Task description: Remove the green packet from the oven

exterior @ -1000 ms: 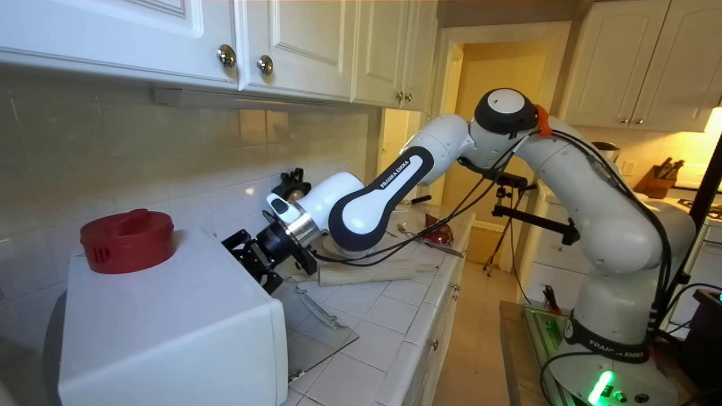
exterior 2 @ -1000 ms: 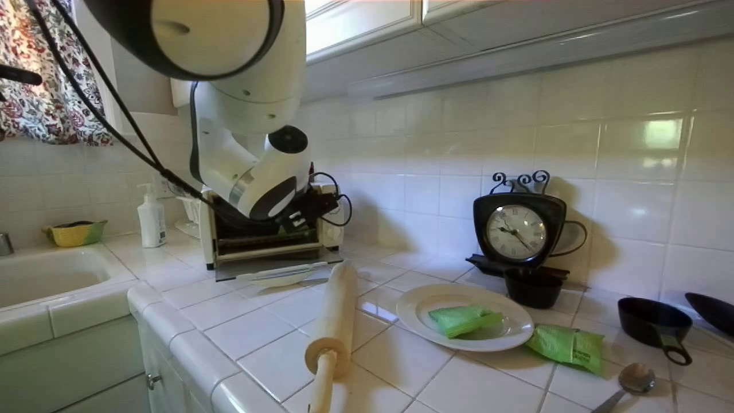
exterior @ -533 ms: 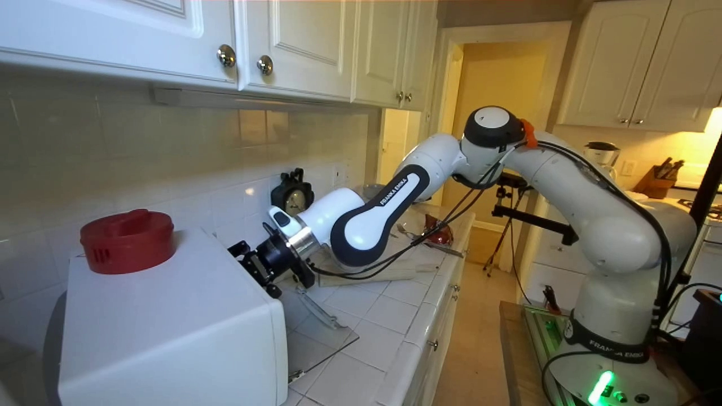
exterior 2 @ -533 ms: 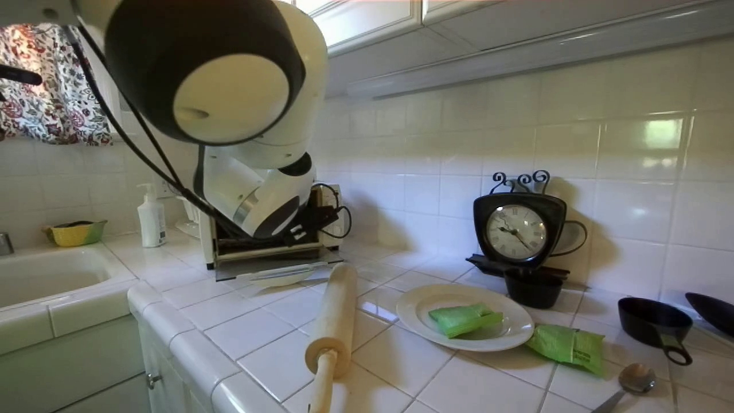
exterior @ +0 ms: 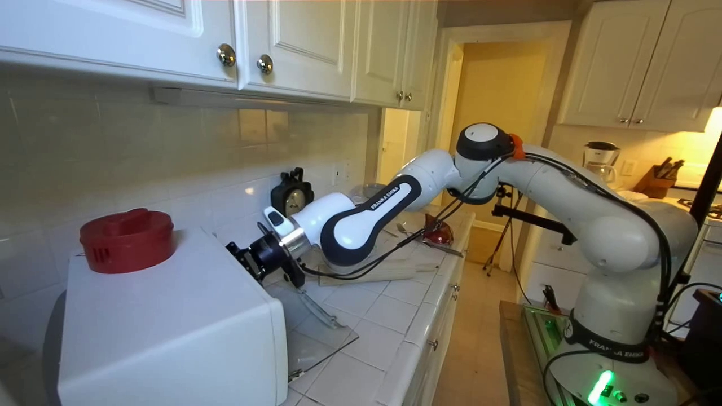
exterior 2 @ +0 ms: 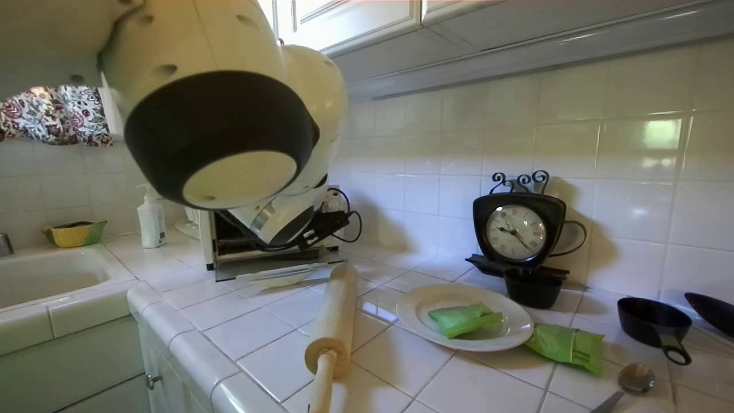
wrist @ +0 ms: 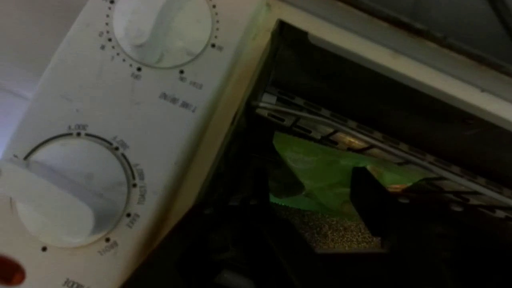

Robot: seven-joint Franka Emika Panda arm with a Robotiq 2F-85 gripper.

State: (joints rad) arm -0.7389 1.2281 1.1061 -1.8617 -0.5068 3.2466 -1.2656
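The white oven [exterior: 169, 321] stands on the tiled counter with its glass door [exterior: 324, 338] folded down. In an exterior view, its open front [exterior 2: 211, 241] is partly hidden behind my arm. In the wrist view, a green packet [wrist: 316, 164] lies inside the dark oven, beside the wire rack [wrist: 344, 128]. My gripper [wrist: 310, 180] is open, its dark fingers apart, with the packet showing between and beyond them. The right finger overlaps part of the packet; contact cannot be told. In an exterior view, the gripper [exterior: 245, 262] is at the oven's opening, its fingertips hidden by the oven.
A red lidded container [exterior: 128, 241] sits on the oven. A rolling pin [exterior 2: 335, 321], a plate [exterior 2: 413, 310] bearing a green packet [exterior 2: 464, 319], another green packet [exterior 2: 566, 347] and a clock [exterior 2: 519, 229] are on the counter. Wall cabinets [exterior: 304, 45] hang above.
My arm's elbow has lowered steadily. The gripper has shifted slightly farther in at the oven's opening, with less of its fingers showing. The oven, plate and other counter items have not moved.
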